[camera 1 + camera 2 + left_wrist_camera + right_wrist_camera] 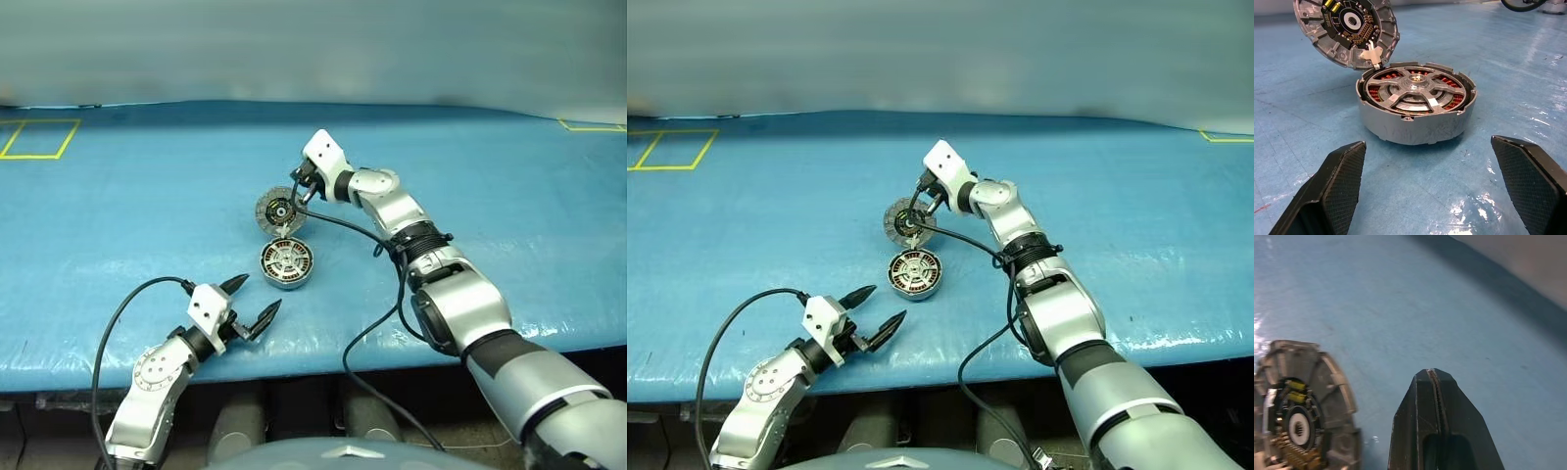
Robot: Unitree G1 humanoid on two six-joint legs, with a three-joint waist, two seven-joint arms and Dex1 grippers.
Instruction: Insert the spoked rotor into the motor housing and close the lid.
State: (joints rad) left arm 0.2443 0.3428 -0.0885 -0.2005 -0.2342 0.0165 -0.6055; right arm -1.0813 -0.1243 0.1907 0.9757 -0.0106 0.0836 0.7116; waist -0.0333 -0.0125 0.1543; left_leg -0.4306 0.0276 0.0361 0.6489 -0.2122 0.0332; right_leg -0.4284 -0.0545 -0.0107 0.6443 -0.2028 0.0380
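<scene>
Rotor (1415,90) sits inside the motor housing (1415,128), silver spokes over copper windings, on the blue table cover (118,215). Lid (278,209) stands tilted on edge against the housing's far rim, ribbed face and dark circuit centre showing. Right gripper (1433,382), fingers pressed together and empty, is just beside the lid. Left gripper (251,302) stands wide apart, near the housing.

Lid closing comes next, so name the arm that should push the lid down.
Right. Its shut tool sits right beside the lid, which stands propped up behind the motor housing, spoked rotor already inside. The left tool hovers open, nearer the table edge.
</scene>
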